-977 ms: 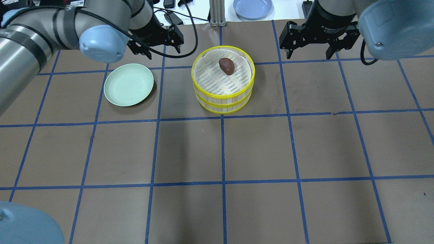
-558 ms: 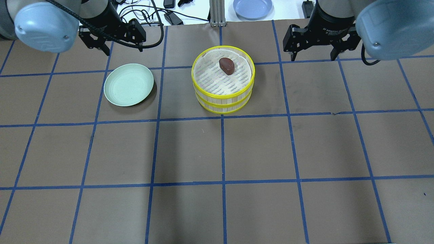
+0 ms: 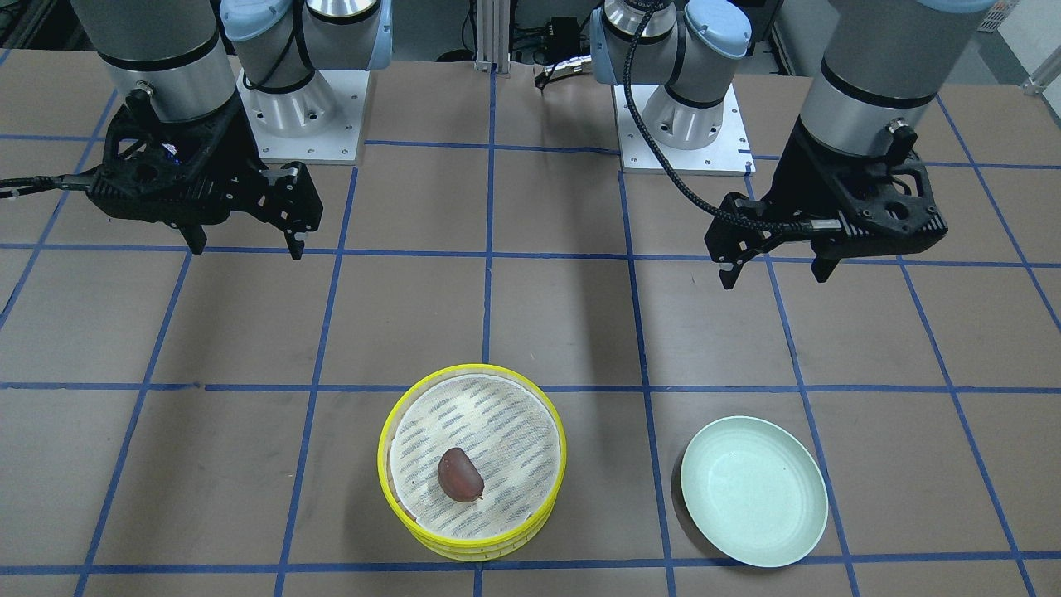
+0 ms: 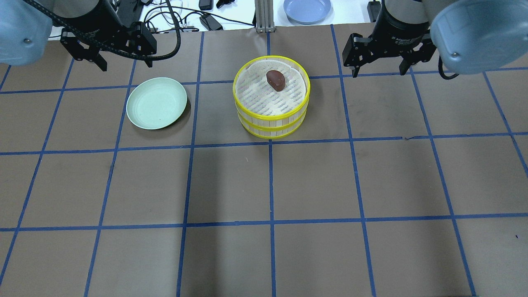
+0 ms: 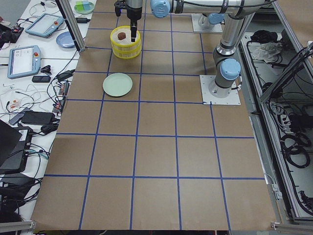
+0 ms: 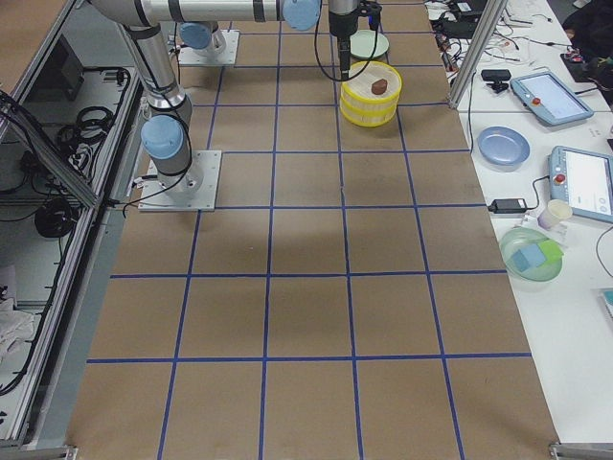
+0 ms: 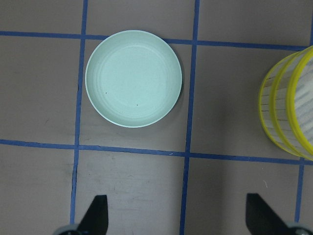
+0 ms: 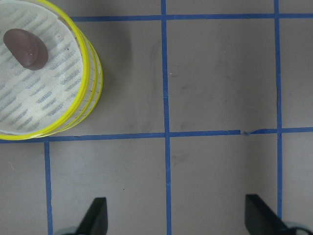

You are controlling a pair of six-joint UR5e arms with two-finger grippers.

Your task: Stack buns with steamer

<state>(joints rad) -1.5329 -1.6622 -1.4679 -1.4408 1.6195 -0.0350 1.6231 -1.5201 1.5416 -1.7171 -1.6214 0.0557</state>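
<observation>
**Item 1, bun (image 4: 275, 79).** One dark reddish-brown piece, oblong, smooth and slightly glossy, narrower at one end. It lies on its side on the paper liner (image 4: 264, 97) inside the top tier, toward the upper right of the round, touching neither rim nor wall. Nothing holds it.

**Item 2, steamer (image 4: 272, 123).** Two round tiers stacked flush, with pale slatted walls, bright yellow hoops and a white liner printed with grey dashes. It stands in the upper centre of the overhead view, on the desk (image 4: 313, 181), straddling a vertical line of the blue tape grid (image 4: 270, 181).

**Item 3, left gripper (image 4: 123, 64).** Black, in the upper left of the overhead view, hanging above the desk. Jaws spread wide, with nothing between them. Its wrist camera looks straight down on the plate, with the steamer's wall at the right edge of that view.

**Item 4, right gripper (image 4: 378, 70).** Black, in the upper right of the overhead view, raised over bare desk. Jaws spread wide, gripping nothing. Its wrist camera shows the steamer and bun in the upper left corner.

**Item 5, green plate (image 4: 156, 103).** Pale mint and shallow, it sits left of the steamer with a strip of bare desk between them.

**Item 6, surroundings.** A blue plate (image 4: 307, 9), cables (image 4: 194, 18) and a metal post (image 4: 260, 16) sit along the top edge, beyond the brown desk cover.
</observation>
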